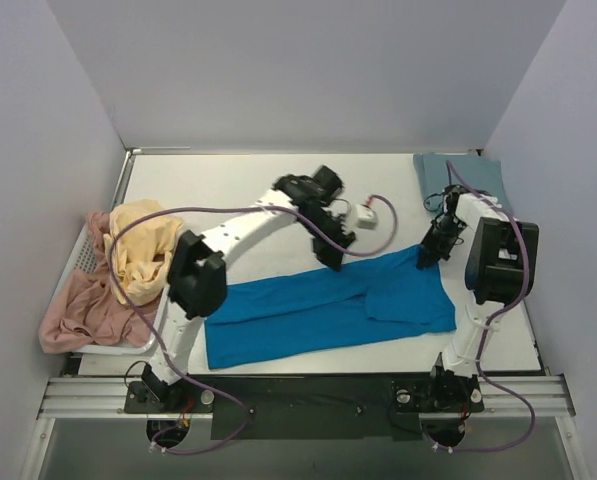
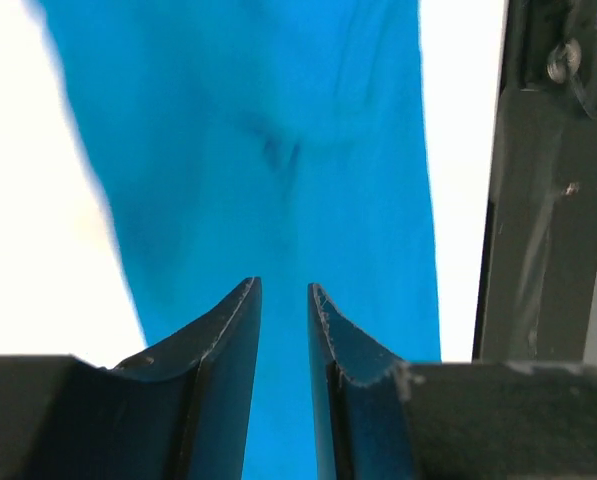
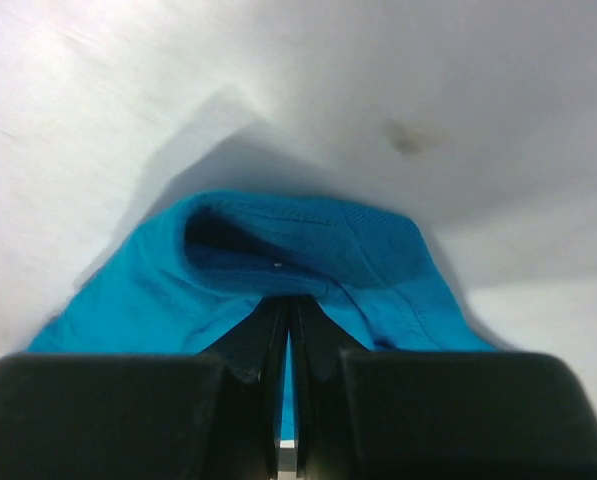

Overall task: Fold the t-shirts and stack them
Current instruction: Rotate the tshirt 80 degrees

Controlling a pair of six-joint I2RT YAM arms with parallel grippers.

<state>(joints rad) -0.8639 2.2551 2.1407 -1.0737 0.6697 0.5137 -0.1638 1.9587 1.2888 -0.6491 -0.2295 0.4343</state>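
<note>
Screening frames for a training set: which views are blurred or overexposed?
Left wrist: table blown out to white, blue shirt softly blurred. Right wrist: table streaked by blur, shirt hem clearer. Top external: evenly lit, mostly sharp.

Top camera looks down from behind; wrist views (very close) share the blue shirt (image 1: 308, 310).

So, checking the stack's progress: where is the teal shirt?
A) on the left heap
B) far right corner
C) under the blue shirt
B: the teal shirt lies flat in the far right corner, away from the heap at left.
</note>
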